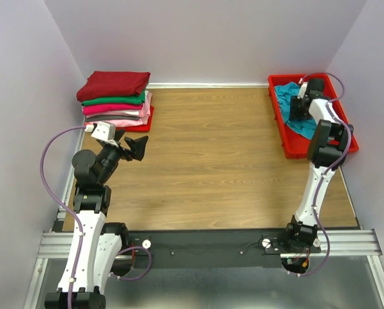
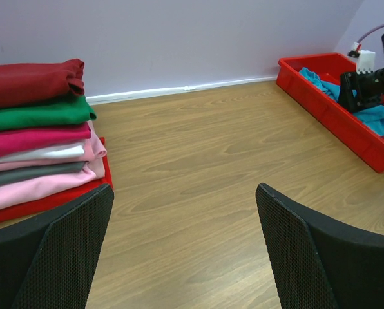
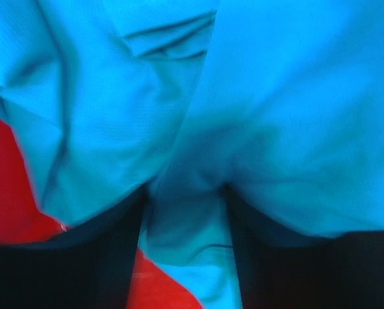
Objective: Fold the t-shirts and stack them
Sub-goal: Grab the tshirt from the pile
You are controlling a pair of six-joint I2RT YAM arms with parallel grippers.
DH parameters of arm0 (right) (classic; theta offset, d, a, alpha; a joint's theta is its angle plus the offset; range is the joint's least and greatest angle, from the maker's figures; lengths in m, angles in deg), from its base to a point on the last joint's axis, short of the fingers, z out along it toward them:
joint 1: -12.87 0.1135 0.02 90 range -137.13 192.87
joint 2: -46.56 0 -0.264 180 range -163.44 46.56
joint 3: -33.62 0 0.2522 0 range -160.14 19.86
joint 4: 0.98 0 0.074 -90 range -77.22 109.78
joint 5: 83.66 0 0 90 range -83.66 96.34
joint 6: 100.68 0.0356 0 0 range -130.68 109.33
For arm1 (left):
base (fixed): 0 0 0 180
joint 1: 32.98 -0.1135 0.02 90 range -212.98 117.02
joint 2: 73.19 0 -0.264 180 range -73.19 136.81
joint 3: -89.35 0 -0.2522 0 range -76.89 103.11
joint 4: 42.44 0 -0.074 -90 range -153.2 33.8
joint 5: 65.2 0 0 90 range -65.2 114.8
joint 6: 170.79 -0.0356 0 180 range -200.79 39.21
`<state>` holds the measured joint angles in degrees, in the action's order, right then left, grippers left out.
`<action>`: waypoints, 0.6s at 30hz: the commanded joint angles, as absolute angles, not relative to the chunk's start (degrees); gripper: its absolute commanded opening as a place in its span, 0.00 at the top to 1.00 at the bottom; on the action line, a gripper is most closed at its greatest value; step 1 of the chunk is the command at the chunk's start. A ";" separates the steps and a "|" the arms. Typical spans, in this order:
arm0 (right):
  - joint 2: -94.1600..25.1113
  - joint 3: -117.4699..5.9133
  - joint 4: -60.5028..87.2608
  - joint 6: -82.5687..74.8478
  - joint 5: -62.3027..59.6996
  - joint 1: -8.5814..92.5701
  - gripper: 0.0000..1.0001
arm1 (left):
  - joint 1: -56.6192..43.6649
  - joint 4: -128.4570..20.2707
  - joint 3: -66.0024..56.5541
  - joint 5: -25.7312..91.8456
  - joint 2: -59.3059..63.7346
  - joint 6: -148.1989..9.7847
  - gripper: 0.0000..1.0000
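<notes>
The teal t-shirt (image 1: 285,96) lies crumpled in the red plastic bin (image 1: 288,145) at the back right. My right gripper (image 1: 299,111) is down in the bin. In the right wrist view its dark fingers (image 3: 102,257) are pressed into the teal t-shirt (image 3: 276,96), closing on a bunched fold of cloth between them; the gripper (image 3: 185,193) has its tips hidden by cloth. A stack of folded t-shirts (image 1: 115,100), dark red on top, then green, magenta and pinks, sits at the back left. My left gripper (image 1: 135,147) hovers open and empty beside it.
In the left wrist view, the stack (image 2: 31,129) is at left, the bin (image 2: 334,109) with the teal shirt (image 2: 379,116) at far right, and wooden tabletop (image 2: 192,167) between. Purple walls enclose the table on three sides.
</notes>
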<state>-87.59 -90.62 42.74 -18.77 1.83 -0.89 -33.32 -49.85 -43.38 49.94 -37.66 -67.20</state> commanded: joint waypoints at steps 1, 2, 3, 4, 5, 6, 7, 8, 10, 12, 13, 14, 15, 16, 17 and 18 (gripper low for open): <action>-87.66 -91.51 44.16 -19.29 11.26 -0.23 0.50 | -33.15 -48.81 -43.85 49.67 -37.60 -67.87 0.02; -87.04 -91.24 44.07 -19.72 11.17 -0.23 0.63 | -33.15 -48.81 -43.93 49.76 -37.51 -67.87 0.02; -85.38 -90.89 43.99 -19.90 10.56 -0.23 0.66 | -33.15 -48.73 -43.85 49.76 -37.51 -67.87 0.02; -84.50 -90.63 43.90 -19.99 10.12 -0.23 0.69 | -33.15 -48.73 -43.85 49.84 -37.42 -67.95 0.02; -83.27 -90.27 43.98 -20.08 9.60 -0.23 0.74 | -33.15 -48.73 -43.85 49.76 -37.42 -67.87 0.02; -82.21 -90.01 43.90 -20.17 9.07 -0.23 0.88 | -33.15 -48.81 -43.85 49.84 -37.51 -67.95 0.02; -80.12 -89.92 43.90 -20.17 8.02 -0.23 0.92 | -33.15 -48.81 -43.85 49.93 -37.51 -67.87 0.02; -78.88 -89.57 43.90 -20.08 7.57 -0.23 1.00 | -33.15 -48.73 -43.76 49.93 -37.51 -67.87 0.02; -76.42 -89.13 43.90 -19.91 6.61 -0.23 1.00 | -33.24 -48.81 -43.85 50.02 -37.60 -67.95 0.01; -71.94 -87.90 43.81 -19.47 4.32 -0.23 1.00 | -33.07 -48.73 -43.76 50.02 -37.77 -67.87 0.02; -70.44 -87.29 43.81 -19.20 2.66 -0.14 0.99 | -33.15 -48.81 -43.76 50.02 -37.77 -67.87 0.02; -67.21 -86.85 43.72 -18.77 1.95 -0.14 1.00 | -33.15 -48.73 -43.76 50.11 -37.86 -67.95 0.02; -65.61 -86.41 43.81 -18.50 1.16 -0.05 1.00 | -33.15 -48.73 -43.76 50.11 -37.86 -67.95 0.02; -63.94 -85.36 43.81 -18.41 -0.24 0.30 1.00 | -33.15 -48.73 -43.76 50.28 -38.03 -67.95 0.02; -60.53 -84.91 43.90 -18.15 -0.86 0.47 1.00 | -33.15 -48.64 -43.76 50.37 -38.04 -67.87 0.02; -58.67 -84.39 43.90 -18.06 -1.82 0.65 1.00 | -33.15 -48.64 -43.76 50.37 -38.12 -67.95 0.02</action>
